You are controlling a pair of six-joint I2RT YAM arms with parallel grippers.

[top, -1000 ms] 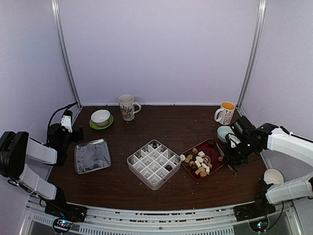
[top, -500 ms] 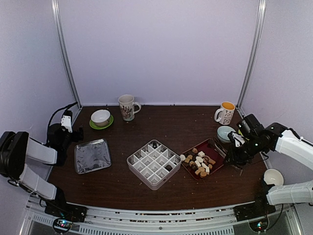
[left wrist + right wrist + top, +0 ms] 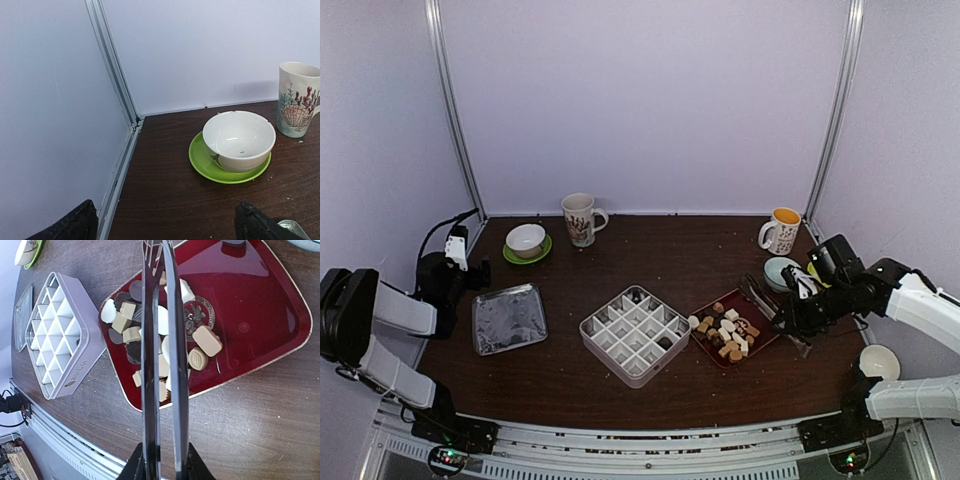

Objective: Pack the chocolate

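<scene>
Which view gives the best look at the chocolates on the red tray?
The right wrist view: the chocolates lie close up on the red tray, shapes and colours distinct, though the tongs in the right gripper cross some. The top external view shows them as small specks. The left wrist view shows none.

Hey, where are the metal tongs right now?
In the right wrist view, the tongs are held in the right gripper, stretched over the chocolate on the red tray, right of the white divider box.

Chocolate (image 3: 125, 322), small dark, tan and white pieces, lies jumbled in the red tray (image 3: 250, 305); two occupy the grid box (image 3: 620, 345).
</scene>
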